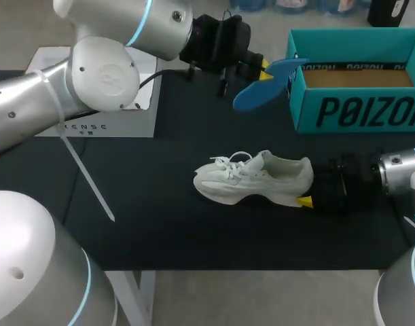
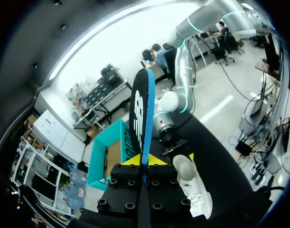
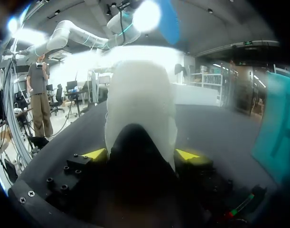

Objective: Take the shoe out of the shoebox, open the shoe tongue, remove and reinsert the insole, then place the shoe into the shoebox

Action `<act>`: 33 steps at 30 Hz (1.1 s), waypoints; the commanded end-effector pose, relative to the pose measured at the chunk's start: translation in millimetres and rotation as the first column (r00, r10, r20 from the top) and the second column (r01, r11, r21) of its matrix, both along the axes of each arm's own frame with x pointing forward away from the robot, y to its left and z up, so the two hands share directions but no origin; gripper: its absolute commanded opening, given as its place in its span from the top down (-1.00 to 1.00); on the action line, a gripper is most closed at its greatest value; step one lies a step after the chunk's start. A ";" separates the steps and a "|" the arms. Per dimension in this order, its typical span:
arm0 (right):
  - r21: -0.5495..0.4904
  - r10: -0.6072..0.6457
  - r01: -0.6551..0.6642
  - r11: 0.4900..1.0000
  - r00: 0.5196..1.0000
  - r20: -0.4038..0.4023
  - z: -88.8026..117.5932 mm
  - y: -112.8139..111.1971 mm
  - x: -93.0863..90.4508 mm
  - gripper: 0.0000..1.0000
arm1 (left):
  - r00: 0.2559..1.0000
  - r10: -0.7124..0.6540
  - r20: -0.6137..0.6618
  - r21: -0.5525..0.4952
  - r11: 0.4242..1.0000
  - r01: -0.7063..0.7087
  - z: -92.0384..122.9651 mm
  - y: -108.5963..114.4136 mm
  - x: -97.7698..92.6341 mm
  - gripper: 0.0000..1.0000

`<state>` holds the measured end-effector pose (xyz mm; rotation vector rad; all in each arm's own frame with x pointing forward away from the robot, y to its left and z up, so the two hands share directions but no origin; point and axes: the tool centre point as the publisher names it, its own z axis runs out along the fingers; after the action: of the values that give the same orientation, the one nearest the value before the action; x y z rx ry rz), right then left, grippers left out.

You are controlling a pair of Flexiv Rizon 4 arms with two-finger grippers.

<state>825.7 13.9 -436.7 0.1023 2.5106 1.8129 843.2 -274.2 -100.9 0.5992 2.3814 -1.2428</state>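
Head view: a soft white shoe (image 1: 255,178) sits on the matte black worktop (image 1: 159,217), toe pointing left, with the right fingers (image 1: 305,201) at its heel. An open teal cardboard shoebox (image 1: 356,109) is back right. The left fingers (image 1: 263,68) hold a flat blue insole (image 1: 258,92) up beside it.

Left wrist view: the insole (image 2: 142,114) is edge-on, pinched between the yellow tips.

Right wrist view: the rounded heel (image 3: 140,109) is squeezed from both sides.

We show an evenly lit, black-topped table (image 1: 159,231); a flat white box (image 1: 119,119) lies at the table's far left, a pale leg (image 1: 138,299) beneath its near edge.
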 end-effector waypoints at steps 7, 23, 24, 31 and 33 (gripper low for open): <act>-0.002 0.001 -0.001 1.000 1.000 -0.001 -4.9 1.2 1.4 1.00 | 0.995 -0.098 -0.031 -0.088 0.992 0.095 2.3 3.3 9.0 1.00; -0.002 0.001 -0.001 1.000 1.000 -0.001 -4.9 1.2 1.4 1.00 | 0.895 -0.357 -0.266 -0.204 0.929 0.309 72.2 23.6 85.2 1.00; -0.002 0.001 -0.001 1.000 1.000 -0.001 -4.9 1.2 1.4 1.00 | 0.890 -0.355 -0.285 -0.209 0.930 0.304 74.3 25.2 87.3 1.00; -0.002 0.001 -0.001 1.000 1.000 -0.001 -4.9 1.2 1.4 1.00 | 0.861 -0.317 -0.397 -0.232 0.943 0.240 76.4 33.3 87.1 1.00; -0.002 0.001 -0.001 1.000 1.000 -0.001 -4.9 1.2 1.4 1.00 | 0.854 -0.312 -0.417 -0.234 0.944 0.231 75.0 34.8 83.8 1.00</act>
<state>825.6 13.9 -436.6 0.1021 2.5105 1.8131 925.8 -240.4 -27.5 0.6450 2.5457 -1.8737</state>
